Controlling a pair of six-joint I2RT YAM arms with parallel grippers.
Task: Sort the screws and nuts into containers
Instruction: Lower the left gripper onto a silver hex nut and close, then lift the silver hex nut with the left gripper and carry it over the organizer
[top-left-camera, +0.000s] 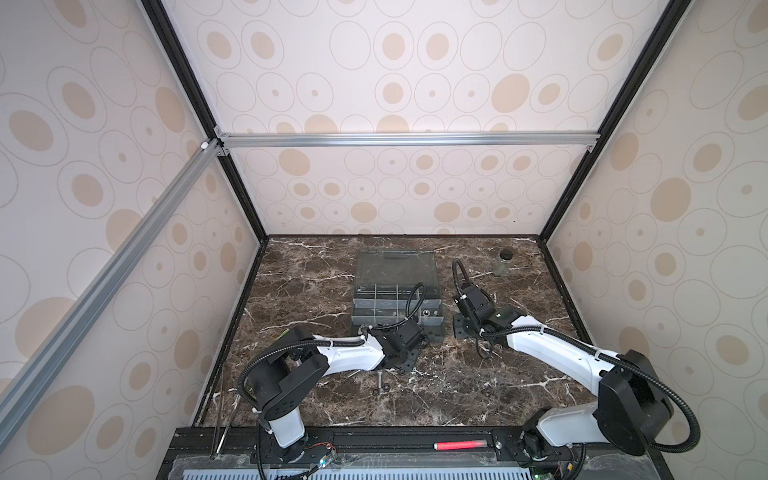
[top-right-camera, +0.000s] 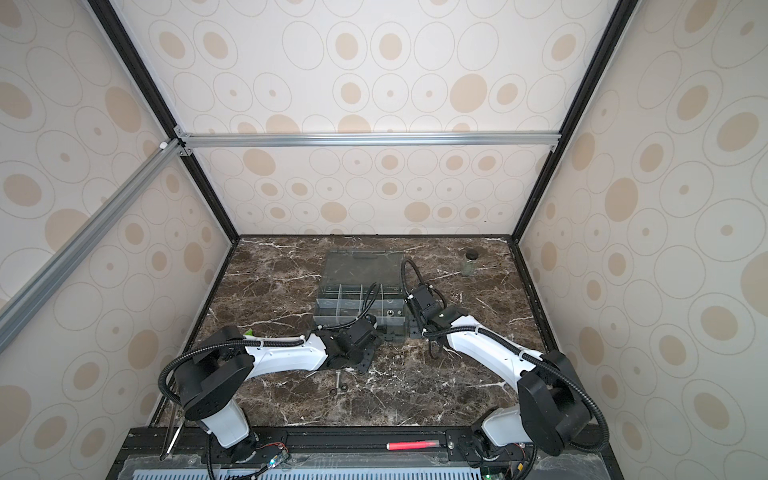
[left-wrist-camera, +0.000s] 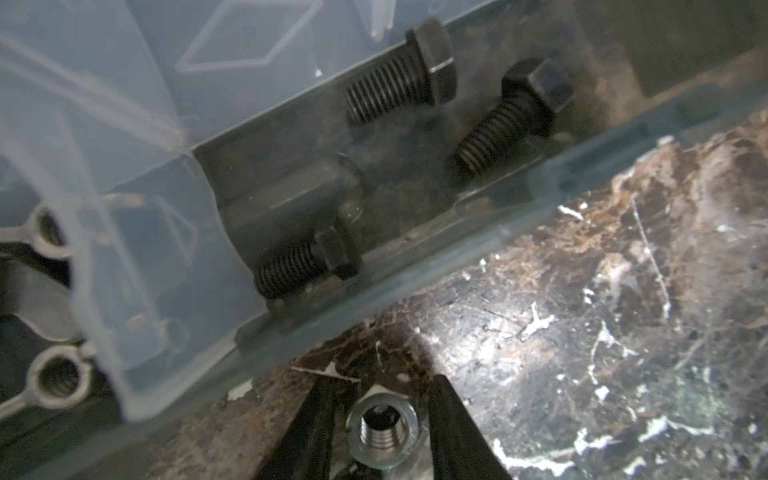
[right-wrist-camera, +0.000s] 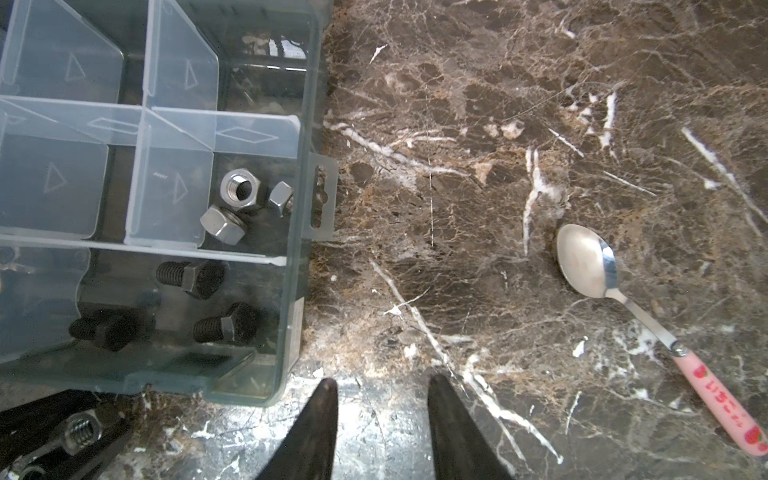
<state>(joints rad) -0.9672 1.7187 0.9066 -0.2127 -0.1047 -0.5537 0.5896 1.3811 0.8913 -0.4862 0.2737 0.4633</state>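
The marble tabletop (top-left-camera: 415, 403) carries a grey translucent organizer box (top-left-camera: 360, 322) at its centre, with the clear lid (top-left-camera: 395, 266) lying open on the box's far side. The left gripper (left-wrist-camera: 384, 380) sits low, just outside the box's near wall. Its fingers (left-wrist-camera: 316, 415) press both sides of a silver hex nut (left-wrist-camera: 384, 432), which is grasped and not in any compartment. The right gripper (right-wrist-camera: 382, 380) sits just off the box's near right corner, jaws parted with only bare marble between them. A steel spoon (right-wrist-camera: 648, 328) with a pink strawberry handle lies well apart from the box, out past its tabbed side wall. A glass jar (top-left-camera: 503, 266) with a black lid stands beyond the box's far right corner. The box's near right corner compartment holds three black hex bolts (right-wrist-camera: 193, 276), lying flat and apart. The compartment directly behind it holds three silver hex nuts (right-wrist-camera: 241, 191), clustered close. Wing nuts (left-wrist-camera: 54, 376) show blurred through the adjoining divider. On the table in front of the box lies one silver bolt (top-left-camera: 379, 379), with two black rings (top-left-camera: 376, 392) just beside it.
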